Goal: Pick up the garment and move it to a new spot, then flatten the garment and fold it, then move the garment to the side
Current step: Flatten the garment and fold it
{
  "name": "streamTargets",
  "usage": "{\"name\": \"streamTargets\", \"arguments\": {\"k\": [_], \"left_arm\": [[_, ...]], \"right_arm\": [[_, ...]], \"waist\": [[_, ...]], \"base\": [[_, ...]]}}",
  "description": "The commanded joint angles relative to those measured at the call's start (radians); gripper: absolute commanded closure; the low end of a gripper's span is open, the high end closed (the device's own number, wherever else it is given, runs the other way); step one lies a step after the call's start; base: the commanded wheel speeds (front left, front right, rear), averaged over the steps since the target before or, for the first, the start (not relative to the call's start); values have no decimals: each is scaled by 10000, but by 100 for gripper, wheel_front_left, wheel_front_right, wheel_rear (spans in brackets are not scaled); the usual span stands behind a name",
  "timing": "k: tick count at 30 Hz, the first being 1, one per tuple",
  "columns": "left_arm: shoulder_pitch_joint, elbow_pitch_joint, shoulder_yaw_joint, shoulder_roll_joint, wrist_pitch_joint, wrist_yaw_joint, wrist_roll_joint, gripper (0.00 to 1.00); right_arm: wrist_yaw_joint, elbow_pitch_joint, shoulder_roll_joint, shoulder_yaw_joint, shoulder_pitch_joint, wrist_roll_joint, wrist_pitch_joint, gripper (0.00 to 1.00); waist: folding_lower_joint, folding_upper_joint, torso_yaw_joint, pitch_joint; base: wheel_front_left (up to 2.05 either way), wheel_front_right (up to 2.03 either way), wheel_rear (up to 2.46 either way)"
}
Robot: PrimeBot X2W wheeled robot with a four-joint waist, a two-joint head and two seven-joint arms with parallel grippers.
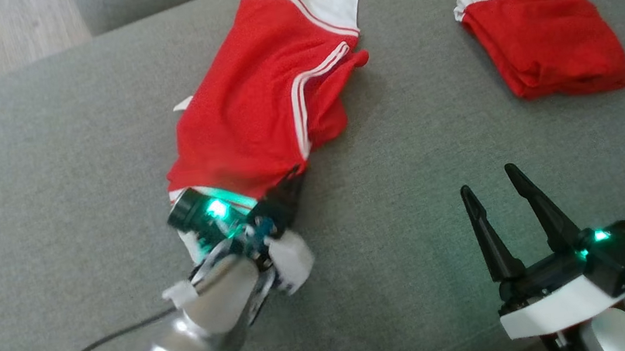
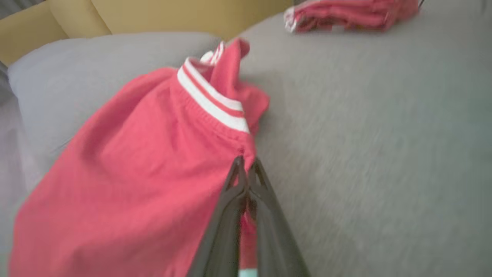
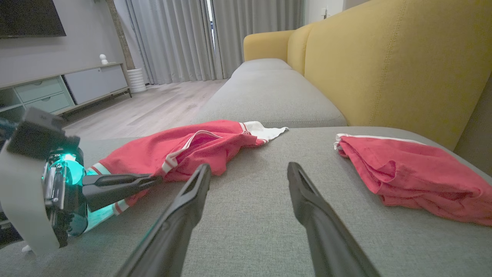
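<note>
garment point(image 1: 258, 111): thin red cloth, fine mesh look, matt, white cloth trim; folded red pile point(image 1: 544, 43): same soft matt cloth; sofa seat point(image 1: 409, 200): grey woven fabric, coarse, matt; sofa back point(image 3: 384, 69): yellow fine-weave cloth; left gripper point(image 2: 246, 163) and right gripper point(image 1: 489, 179): jaws matt black plastic, white plastic housing, smooth; left forearm point(image 1: 190, 342): glossy silver, metal look; floor point(image 3: 153, 107): pale wood, smooth; curtains point(image 3: 173, 38): grey cloth.

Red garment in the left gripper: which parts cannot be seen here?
- Head view: near hem of red garment, partly hidden behind left gripper.
- Left wrist view: cloth blurred, lower part cut off by bottom edge.
- Right wrist view: far side hidden by its own folds.
</note>
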Motion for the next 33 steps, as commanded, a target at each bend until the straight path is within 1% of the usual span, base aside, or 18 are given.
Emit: {"name": "streamTargets", "arguments": {"k": [1,4,9,11,13,14,17,20,22,25,27,33], "left_arm": [[-357,-748,475,18,-132,-242,-673,100],[-750,-1745,750,17,-97,-688,-1738,100],[-2089,-3093,1415,17,219,-1185,-3290,100],[-2802,-3427,1758,17,321,-1295,-3739,100],[-3611,-3595,2095,17,400,-1392,-4018,100],[-3611,-3595,2095,17,400,-1392,-4018,100],[-4899,-3512,2618,23,405,-1451,-4179,100],[-6019,-3136,3103,41,266,-1369,-4198,100],[-6399,-2824,3356,58,151,-1325,-4255,100],[-6240,-2444,3566,185,-8,-1182,-4305,100],[-5638,-2179,3610,341,-61,-1069,-4387,100],[-2423,-1610,3945,975,-174,-629,-5095,100]], "right_arm": [[-9,-241,-95,165,-131,24,-109,0],[-9,-211,24,277,-107,3,-109,0],[-9,-167,231,462,-70,-1,-109,0],[-9,-147,316,524,-92,7,-109,0],[-9,-119,401,565,-115,11,-109,0],[-9,-119,401,565,-115,11,-109,0],[-9,-64,490,652,-68,3,-109,0],[-9,-52,570,607,37,-12,-109,0],[-9,-61,621,525,104,-33,-109,0],[-9,-116,682,344,234,-77,-109,0],[-9,-157,695,270,298,-91,-109,0],[-9,-307,669,-48,427,-171,-109,0]], "waist": [[0,0,-11,-226],[0,0,-118,-518],[0,0,-409,-911],[0,0,-563,-1046],[0,0,-722,-1180],[0,0,-722,-1180],[0,0,-891,-1401],[0,0,-896,-1489],[0,0,-831,-1546],[0,0,-628,-1549],[0,0,-429,-1502],[0,0,239,-1248]], "base": [[0,0,0],[0,0,0],[0,0,0],[0,0,0],[0,0,0],[0,0,0],[0,0,0],[0,0,0],[0,0,0],[0,0,0],[0,0,0],[0,0,0]]}}
